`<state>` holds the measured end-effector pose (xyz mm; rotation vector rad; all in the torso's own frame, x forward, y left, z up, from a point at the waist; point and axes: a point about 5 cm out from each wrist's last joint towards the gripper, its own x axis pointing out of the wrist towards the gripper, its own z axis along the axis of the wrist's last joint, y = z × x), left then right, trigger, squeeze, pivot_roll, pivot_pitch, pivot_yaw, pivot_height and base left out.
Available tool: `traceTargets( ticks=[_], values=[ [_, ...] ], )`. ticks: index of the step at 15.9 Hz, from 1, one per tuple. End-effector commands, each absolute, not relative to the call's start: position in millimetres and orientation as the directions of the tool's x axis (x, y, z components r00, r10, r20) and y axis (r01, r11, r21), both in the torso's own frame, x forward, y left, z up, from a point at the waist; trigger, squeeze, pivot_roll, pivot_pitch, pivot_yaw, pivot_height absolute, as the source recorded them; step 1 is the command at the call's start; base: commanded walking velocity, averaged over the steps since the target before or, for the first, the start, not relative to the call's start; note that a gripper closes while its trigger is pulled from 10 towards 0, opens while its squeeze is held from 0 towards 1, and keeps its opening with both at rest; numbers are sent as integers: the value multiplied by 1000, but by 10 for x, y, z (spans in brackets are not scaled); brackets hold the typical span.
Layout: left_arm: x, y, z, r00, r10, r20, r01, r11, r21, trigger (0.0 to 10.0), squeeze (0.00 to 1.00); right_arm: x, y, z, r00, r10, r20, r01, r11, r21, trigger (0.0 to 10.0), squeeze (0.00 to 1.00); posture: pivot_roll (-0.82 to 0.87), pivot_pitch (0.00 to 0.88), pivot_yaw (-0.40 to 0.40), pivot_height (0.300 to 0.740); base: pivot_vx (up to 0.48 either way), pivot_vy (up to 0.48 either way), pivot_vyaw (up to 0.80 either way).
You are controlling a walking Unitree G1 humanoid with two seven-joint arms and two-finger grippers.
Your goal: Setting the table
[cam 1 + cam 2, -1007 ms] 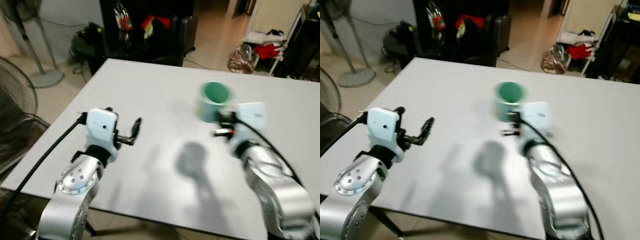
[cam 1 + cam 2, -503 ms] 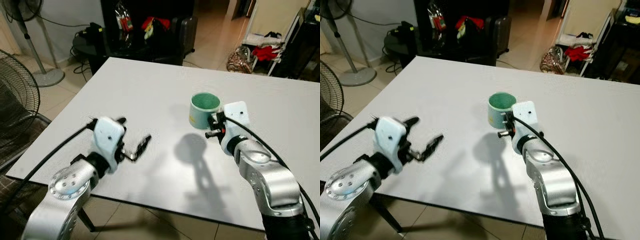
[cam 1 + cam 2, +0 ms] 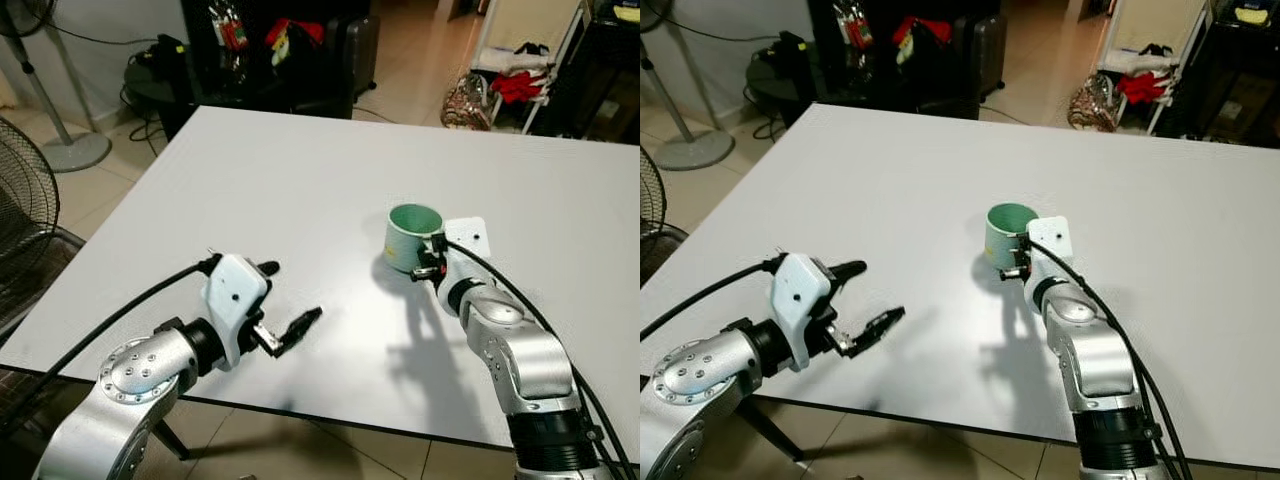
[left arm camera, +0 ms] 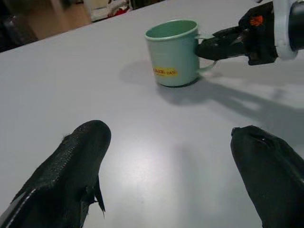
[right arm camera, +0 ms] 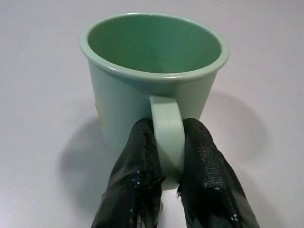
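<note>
Right hand (image 5: 168, 156) is pinching the handle of the green mug (image 3: 413, 238) — both black fingers (image 5: 137, 166) are pressing on it from either side. Mug is sitting upright on the white table (image 3: 250, 190), roughly mid-table, directly ahead of that hand, yellow label on its side. Left hand (image 3: 290, 305) is hovering over the near edge with fingers spread wide, holding nothing — well apart from the mug.

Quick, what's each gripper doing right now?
Left gripper: open, holding nothing, over the white table.
Right gripper: closed on the handle of the green enamel mug.
</note>
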<state>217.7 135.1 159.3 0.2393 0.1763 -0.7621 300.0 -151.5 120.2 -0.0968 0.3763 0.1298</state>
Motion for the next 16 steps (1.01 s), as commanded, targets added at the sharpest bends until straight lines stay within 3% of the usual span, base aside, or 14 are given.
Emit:
traceTargets(
  ticks=[1,16],
  values=[
    [2170,1371,1619,709,-660,-247,701,697,150,10000,0,3045,-1519,1209,927,111,-359,-146,987,-70,10000,0,-94,32,20,740,0,0,0],
    [2197,1400,1549,701,-640,-316,694,714,93,10000,0,3090,-1543,1090,931,76,-358,-126,985,-117,10000,0,-95,23,18,740,0,0,0]
  ],
)
